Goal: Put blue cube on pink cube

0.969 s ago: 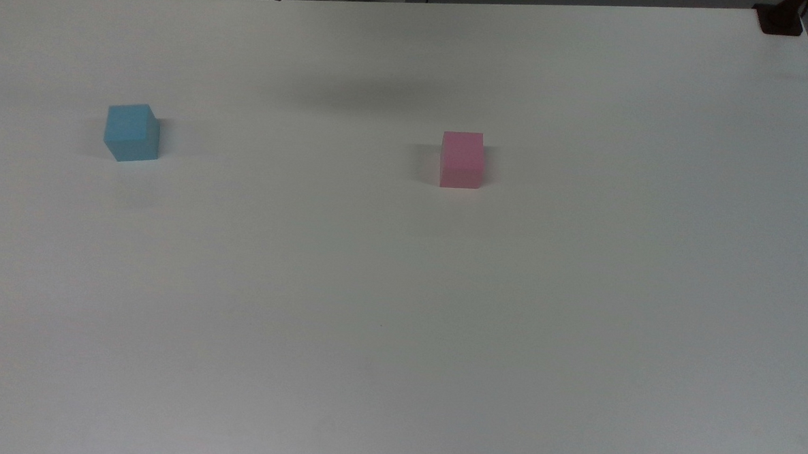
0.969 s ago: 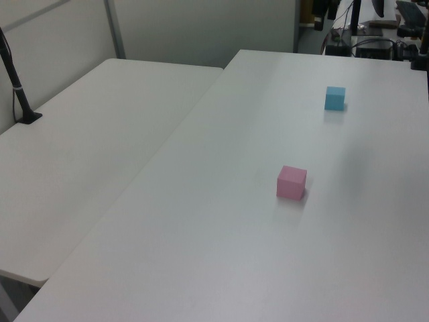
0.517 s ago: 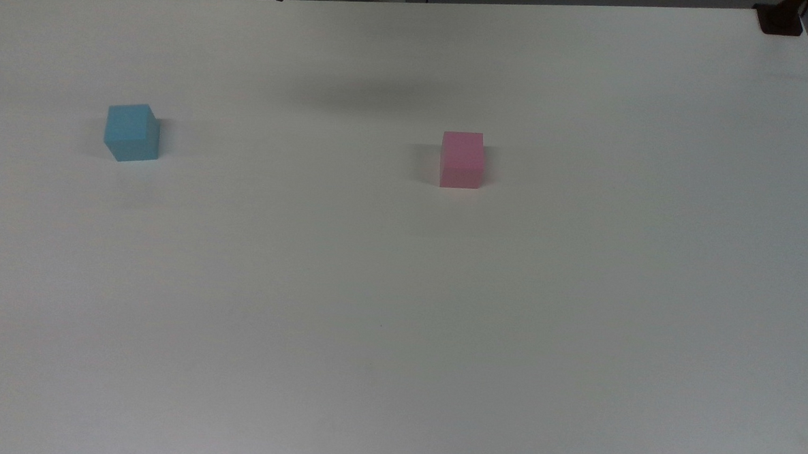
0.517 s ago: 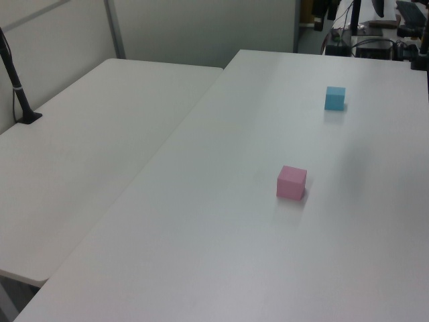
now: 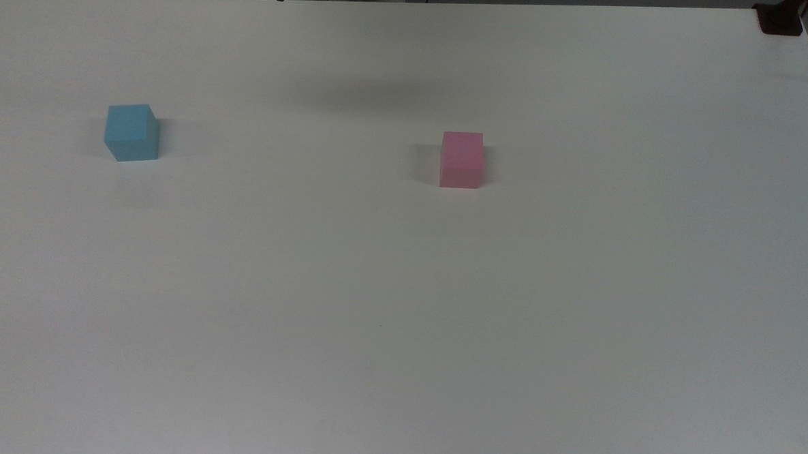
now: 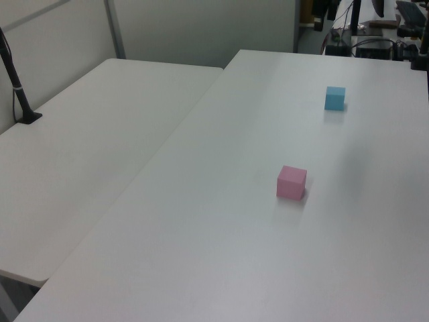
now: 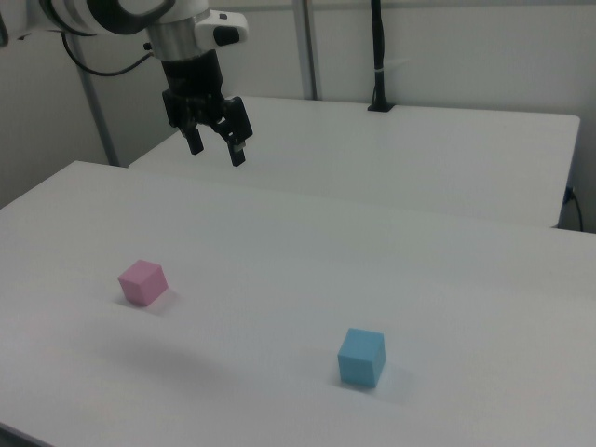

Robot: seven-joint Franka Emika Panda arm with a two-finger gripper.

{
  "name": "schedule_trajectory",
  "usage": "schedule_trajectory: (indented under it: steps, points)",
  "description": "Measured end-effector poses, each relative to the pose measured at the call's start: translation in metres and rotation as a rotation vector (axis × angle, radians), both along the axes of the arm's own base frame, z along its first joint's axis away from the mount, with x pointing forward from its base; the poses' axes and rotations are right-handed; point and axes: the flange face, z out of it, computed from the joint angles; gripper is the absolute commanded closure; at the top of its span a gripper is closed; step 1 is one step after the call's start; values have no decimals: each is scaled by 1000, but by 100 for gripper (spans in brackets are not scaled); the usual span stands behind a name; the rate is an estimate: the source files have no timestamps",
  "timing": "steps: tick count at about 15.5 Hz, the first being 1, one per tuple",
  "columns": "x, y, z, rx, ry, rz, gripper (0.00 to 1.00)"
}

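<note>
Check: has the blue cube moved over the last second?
No. In the top view the blue cube keeps its spot against the pink cube.

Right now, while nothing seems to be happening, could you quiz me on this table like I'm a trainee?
1. True or false: the blue cube sits on the pink cube.
2. In the right view, the gripper is: A) gripping a cube, B) open, high over the white table, C) touching the pink cube.
3. In the top view, which cube lies further left?

Key: 1 false, they stand well apart; 2 B; 3 the blue cube.
</note>
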Motion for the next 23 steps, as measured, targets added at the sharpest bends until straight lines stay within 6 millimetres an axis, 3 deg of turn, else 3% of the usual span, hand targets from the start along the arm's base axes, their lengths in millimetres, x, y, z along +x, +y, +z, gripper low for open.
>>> schedule_trajectory:
  steps: [9,13,16,19,23]
  points:
    - [-6,0,-5,6,56,16,0]
    - [-10,-13,-7,8,77,46,0]
    - [-16,-45,-6,6,79,107,0]
    - [-28,-90,-11,9,92,166,0]
    - [-37,-148,-51,2,67,163,0]
